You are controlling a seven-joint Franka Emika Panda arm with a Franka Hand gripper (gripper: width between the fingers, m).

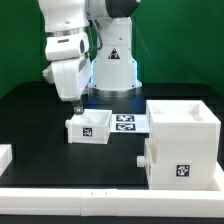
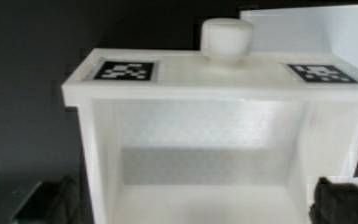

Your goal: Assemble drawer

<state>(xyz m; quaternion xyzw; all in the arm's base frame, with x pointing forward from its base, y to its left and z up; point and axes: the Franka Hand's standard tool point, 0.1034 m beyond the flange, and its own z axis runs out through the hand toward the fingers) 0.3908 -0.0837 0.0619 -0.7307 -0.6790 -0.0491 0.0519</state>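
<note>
A small white open-top tray (image 1: 88, 127) with a black-and-white tag on its side stands on the black table. In the wrist view the tray (image 2: 202, 130) fills the picture, with its knob (image 2: 226, 40) and two tags on its end wall. My gripper (image 1: 74, 104) hangs just above the tray's end on the exterior view's left. It is open (image 2: 197, 205), with one dark finger (image 2: 51, 202) outside one long wall and the other finger over the other wall. The large white casing (image 1: 183, 140) stands at the exterior view's right. A knob (image 1: 143, 158) sticks out low on its side.
The marker board (image 1: 126, 123) lies flat just beside the tray, between it and the casing. A white part (image 1: 5, 155) shows at the exterior view's left edge. A white rail (image 1: 100, 195) runs along the table's front.
</note>
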